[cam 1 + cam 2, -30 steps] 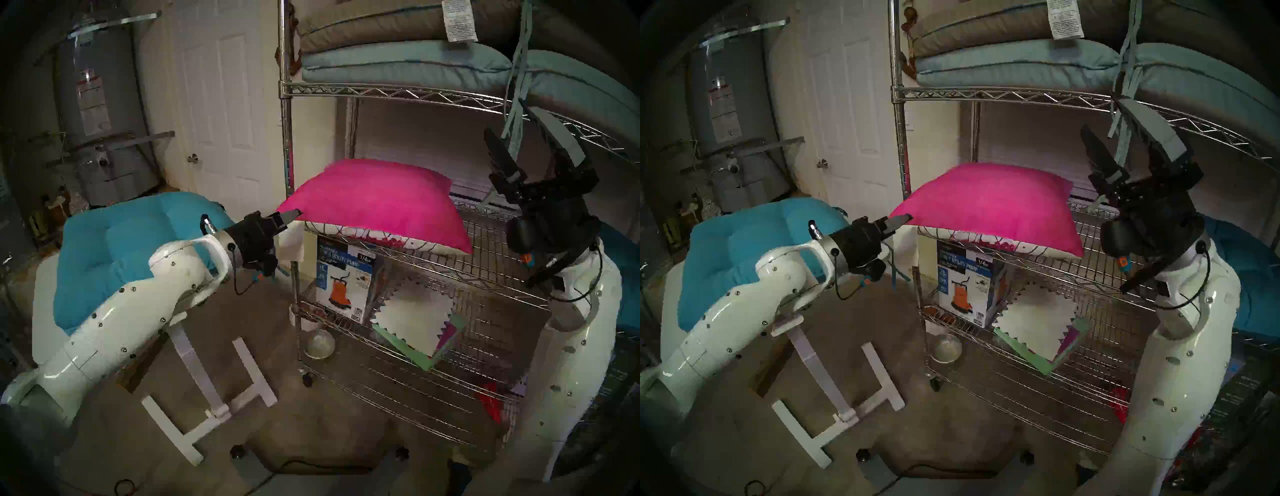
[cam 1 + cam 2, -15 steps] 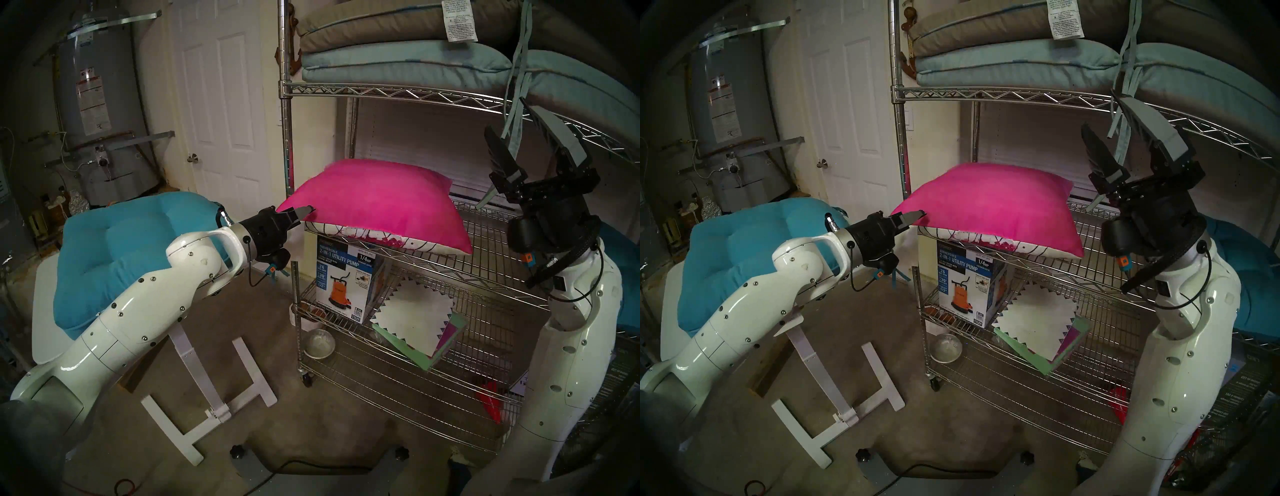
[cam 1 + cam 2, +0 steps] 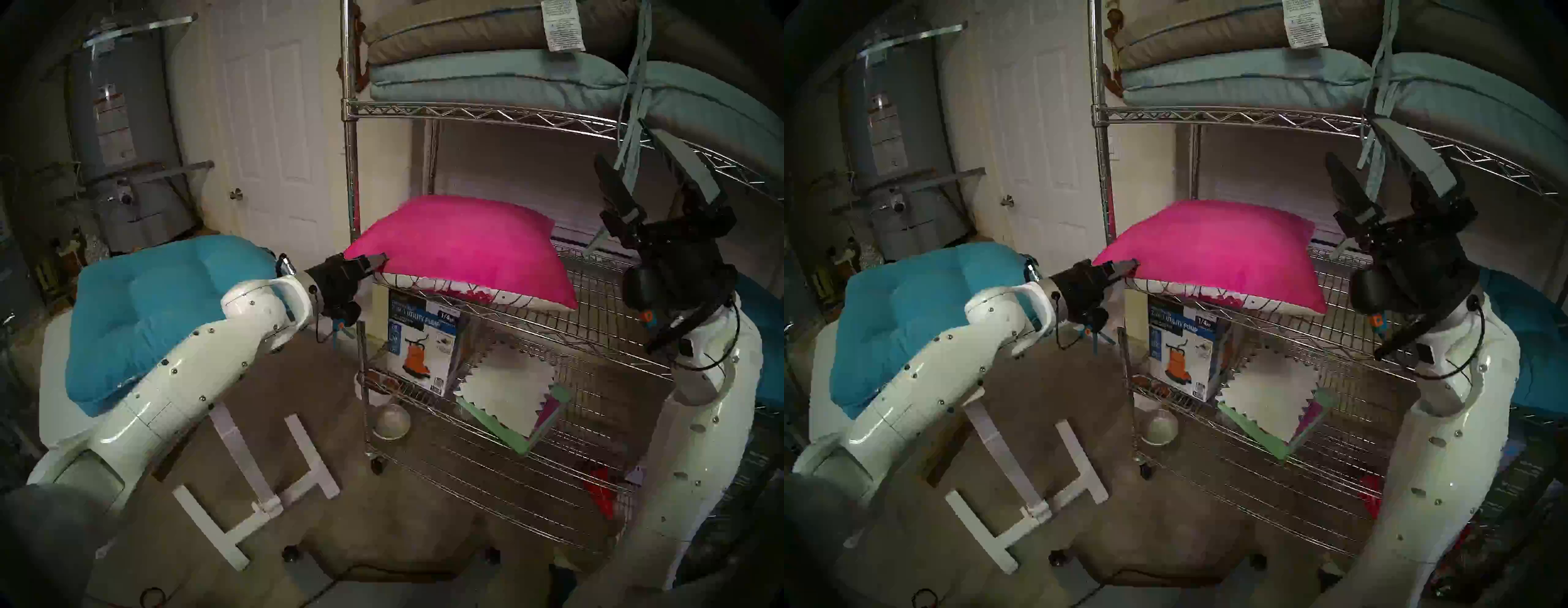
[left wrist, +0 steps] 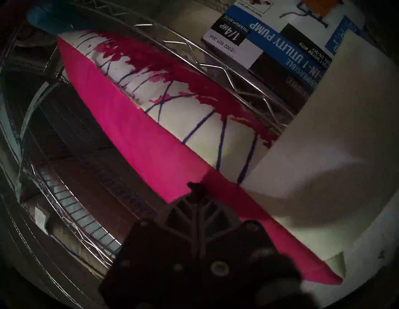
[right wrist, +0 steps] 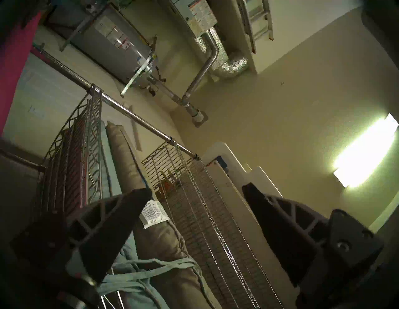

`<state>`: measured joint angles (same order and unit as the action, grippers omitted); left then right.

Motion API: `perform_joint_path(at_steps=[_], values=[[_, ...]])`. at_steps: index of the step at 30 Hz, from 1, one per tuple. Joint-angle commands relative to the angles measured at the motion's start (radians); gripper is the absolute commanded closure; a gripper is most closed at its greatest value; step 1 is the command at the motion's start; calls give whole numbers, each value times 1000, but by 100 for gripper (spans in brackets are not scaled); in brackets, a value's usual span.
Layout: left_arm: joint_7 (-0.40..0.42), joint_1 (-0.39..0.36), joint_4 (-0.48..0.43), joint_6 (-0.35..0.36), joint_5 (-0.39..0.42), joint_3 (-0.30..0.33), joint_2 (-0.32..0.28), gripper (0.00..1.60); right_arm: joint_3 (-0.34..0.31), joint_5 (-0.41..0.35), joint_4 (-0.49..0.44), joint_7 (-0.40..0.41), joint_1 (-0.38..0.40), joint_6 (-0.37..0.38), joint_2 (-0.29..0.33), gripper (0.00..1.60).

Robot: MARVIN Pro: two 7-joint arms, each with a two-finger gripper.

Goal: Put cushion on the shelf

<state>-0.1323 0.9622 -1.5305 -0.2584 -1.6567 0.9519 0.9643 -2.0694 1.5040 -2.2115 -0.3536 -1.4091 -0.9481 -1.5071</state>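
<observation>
1. Nearest, low on the left: white table [image 3: 237, 458] foot on the floor, with a teal pad [image 3: 161, 305] piled on its top.
2. Up from there, left gripper [image 3: 377, 260]: shut tight, fingers together, nothing clamped between them, tip butted right against the near left corner of the cushion [image 3: 462, 246].
3. From the left wrist, same story: closed fingertips [image 4: 195, 186] pressed on the pink seam, printed cream face just beyond.
4. Over on the right, right gripper [image 3: 632, 153]: raised, pointing up, wide open and empty, close under the front edge of the shelf [image 3: 350, 170] upper tier, beside a dangling pale strap [image 3: 634, 127].
5. And there, the cushion: lying on the middle tier, hot pink face up, printed face down, near left corner poking out past the tier's front left corner, front edge hanging over the front rim, far right corner well in toward the back.
6. One tier down, at the left end: pump box [image 3: 424, 335], upright; to its right a white jagged-edged mat [image 3: 509, 390] on coloured ones, tilted.
7. On the floor under the front left corner: metal bowl [image 3: 392, 420].
8. Up top: flat grey and pale blue pads [image 3: 488, 80], stacked along the upper tier.
9. Farthest back, left of the shelf: white door [image 3: 271, 127] and grey water heater [image 3: 123, 127].
</observation>
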Motion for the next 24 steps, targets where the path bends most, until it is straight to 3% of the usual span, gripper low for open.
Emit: perform_joint_path(at_steps=[1,24], values=[[-32,-61,55,3,-10,-7,54,160,2,-6,-13,-1,11,2,-1,0],[-73,-282,349,-54,-96,-76,226,160,0,-3,-12,-2,14,-4,-6,0]])
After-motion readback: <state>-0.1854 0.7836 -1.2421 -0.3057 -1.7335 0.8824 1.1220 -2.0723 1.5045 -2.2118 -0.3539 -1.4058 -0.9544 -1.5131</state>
